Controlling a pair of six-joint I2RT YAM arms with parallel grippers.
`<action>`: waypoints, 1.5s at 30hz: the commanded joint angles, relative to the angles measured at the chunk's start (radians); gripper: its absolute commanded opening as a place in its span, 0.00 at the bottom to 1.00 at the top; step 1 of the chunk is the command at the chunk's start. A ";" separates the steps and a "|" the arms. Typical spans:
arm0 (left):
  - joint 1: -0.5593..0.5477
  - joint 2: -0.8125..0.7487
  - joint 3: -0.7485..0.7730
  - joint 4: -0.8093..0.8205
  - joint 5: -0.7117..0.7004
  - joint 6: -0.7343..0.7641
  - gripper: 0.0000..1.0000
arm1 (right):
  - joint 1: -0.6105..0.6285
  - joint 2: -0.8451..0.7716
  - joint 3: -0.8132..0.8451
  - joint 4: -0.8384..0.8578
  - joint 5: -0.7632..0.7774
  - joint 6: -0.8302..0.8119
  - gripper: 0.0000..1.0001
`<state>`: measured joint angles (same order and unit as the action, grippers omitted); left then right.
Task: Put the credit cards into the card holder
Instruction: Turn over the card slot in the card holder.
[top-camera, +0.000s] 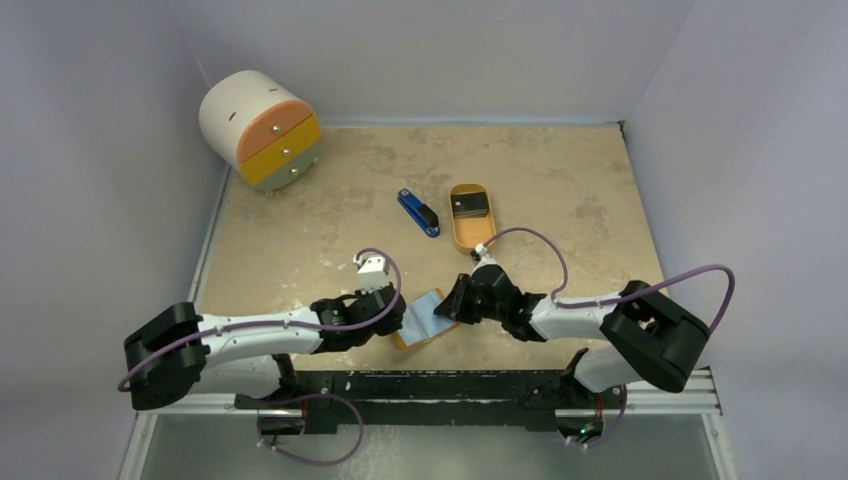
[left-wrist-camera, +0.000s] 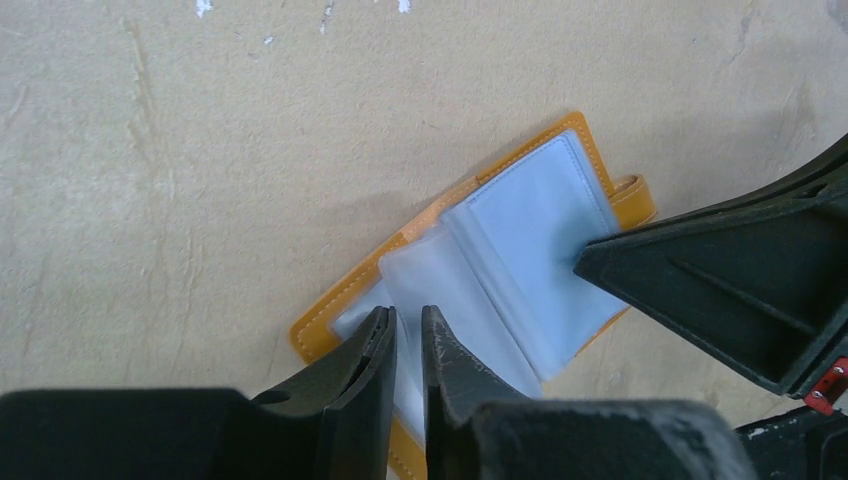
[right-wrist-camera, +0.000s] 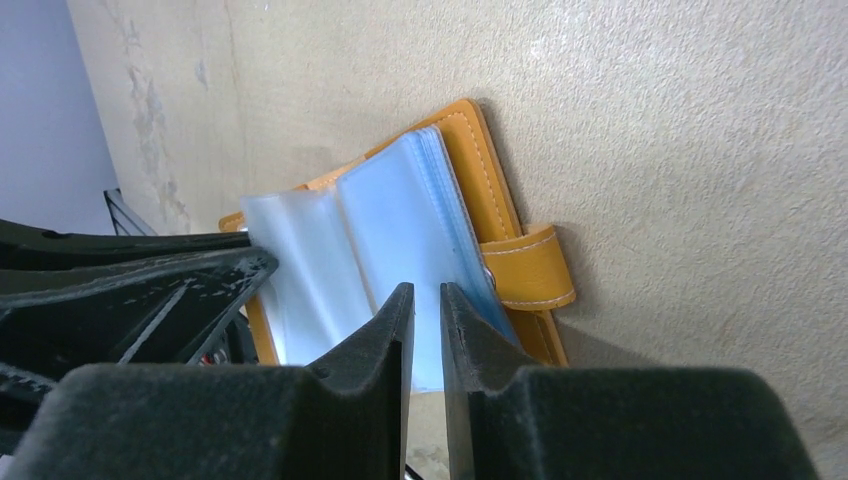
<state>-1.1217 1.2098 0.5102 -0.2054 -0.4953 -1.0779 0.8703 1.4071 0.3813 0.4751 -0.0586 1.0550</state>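
Observation:
The orange card holder (top-camera: 427, 316) lies open on the table near the front, its pale blue plastic sleeves (left-wrist-camera: 530, 225) fanned out and its strap (right-wrist-camera: 528, 268) to one side. My left gripper (left-wrist-camera: 405, 312) stands over the sleeves on the left half, its jaws a narrow gap apart and gripping nothing. From the other side my right gripper (right-wrist-camera: 425, 288) is closed to a narrow gap on a sleeve at the holder's edge. The dark credit cards (top-camera: 470, 205) lie in an oval orange tray (top-camera: 464, 236) further back.
A blue-and-black stapler-like bar (top-camera: 418, 212) lies left of the tray. A round white cabinet with orange and yellow drawers (top-camera: 262, 128) stands at the back left. Walls close in the table on three sides.

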 joint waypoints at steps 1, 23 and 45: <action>-0.004 -0.083 0.034 -0.091 -0.060 -0.024 0.19 | -0.001 0.009 0.031 -0.036 0.057 -0.010 0.18; -0.004 0.142 0.329 0.164 0.127 -0.009 0.11 | 0.000 0.033 0.047 -0.051 0.063 -0.014 0.17; 0.002 0.002 0.129 -0.075 -0.085 -0.165 0.07 | 0.000 0.003 -0.025 0.151 -0.015 -0.049 0.30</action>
<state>-1.1217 1.2362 0.6907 -0.2138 -0.5251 -1.1854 0.8703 1.4113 0.3580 0.5835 -0.0708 1.0176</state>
